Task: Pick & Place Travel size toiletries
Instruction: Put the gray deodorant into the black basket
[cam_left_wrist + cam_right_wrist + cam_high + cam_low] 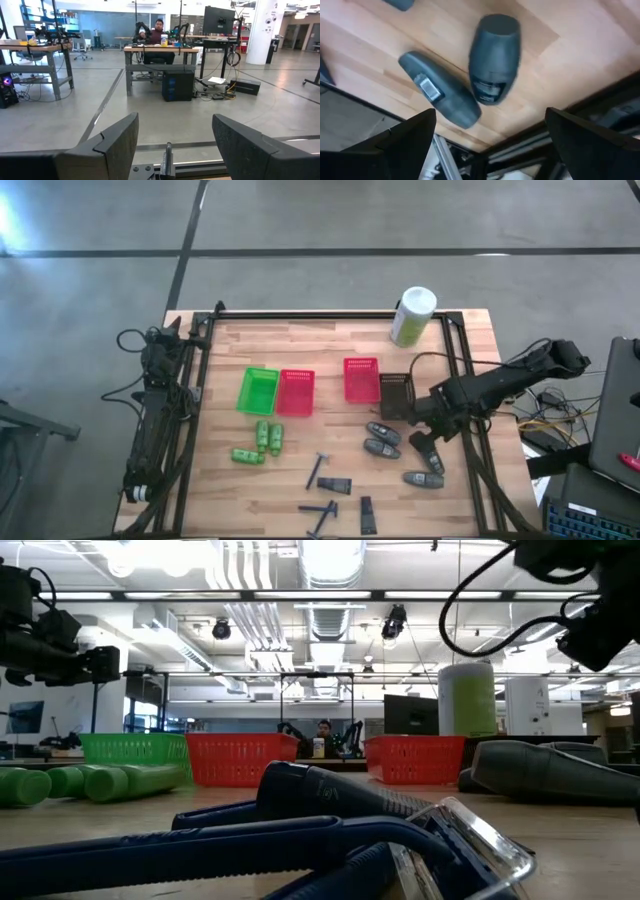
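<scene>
Overhead: right pincer released above the grey containers

Overhead, the right gripper (432, 420) hangs over the worktop's right side, just beside the black basket (396, 396), fingers spread and holding nothing. Four dark grey containers (381, 430) lie beneath and beside it, toward the right edge; one (427, 457) sits directly under the arm's tip. Three green bottles (268, 436) lie left of centre, below the green basket (257, 391) and a red basket (295, 392). Another red basket (361, 379) stands next to the black one. Black T-shaped sticks (316, 470) and wedge tubes (335, 486) lie near the front edge. A pale green canister (411, 316) stands at the back edge. The left gripper (168, 332) waits off the worktop's back-left corner.

At table height, the green bottles (95, 782) lie at the left before the green basket (135, 748), and a grey container (555, 771) lies at the right.

From the left wrist, the two fingers (117, 145) stand wide apart, empty, facing the room, where a person sits at a desk.

From the right wrist, two grey containers (494, 57) lie touching on the wood near the worktop's edge, between the spread fingers (410, 137) and clear of both.
</scene>
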Controlling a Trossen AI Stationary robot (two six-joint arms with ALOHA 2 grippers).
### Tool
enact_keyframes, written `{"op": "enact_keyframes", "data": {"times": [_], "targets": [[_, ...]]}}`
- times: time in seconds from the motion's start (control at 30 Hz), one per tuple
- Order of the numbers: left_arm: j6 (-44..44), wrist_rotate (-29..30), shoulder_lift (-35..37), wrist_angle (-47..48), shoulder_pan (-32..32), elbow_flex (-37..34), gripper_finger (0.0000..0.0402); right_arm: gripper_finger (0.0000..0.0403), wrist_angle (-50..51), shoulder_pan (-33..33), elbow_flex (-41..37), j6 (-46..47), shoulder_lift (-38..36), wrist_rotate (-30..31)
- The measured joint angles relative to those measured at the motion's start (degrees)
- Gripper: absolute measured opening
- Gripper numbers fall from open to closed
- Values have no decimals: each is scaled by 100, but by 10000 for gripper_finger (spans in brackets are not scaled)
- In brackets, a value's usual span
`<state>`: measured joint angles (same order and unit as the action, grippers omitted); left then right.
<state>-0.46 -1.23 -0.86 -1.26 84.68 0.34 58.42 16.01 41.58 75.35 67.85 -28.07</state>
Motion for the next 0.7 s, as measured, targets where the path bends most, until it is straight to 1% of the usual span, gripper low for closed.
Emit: {"op": "enact_keyframes", "data": {"times": [0.17, 0.3, 0.4, 0.5, 0.7], "targets": [[0, 0, 0, 0, 0, 0, 259, 373, -345, 499, -150, 833, 139, 502], [1, 0, 0, 0, 0, 0, 259, 373, -341, 778, -199, 1148, 325, 848], [1, 0, 0, 0, 0, 0, 259, 373, -389, 886, -208, 995, 521, 930], [1, 0, 0, 0, 0, 0, 259, 373, -644, 935, -236, 738, 789, 1007], [1, 0, -2, 0, 0, 0, 259, 373, -1041, 964, -205, 407, 1345, 1007]]}}
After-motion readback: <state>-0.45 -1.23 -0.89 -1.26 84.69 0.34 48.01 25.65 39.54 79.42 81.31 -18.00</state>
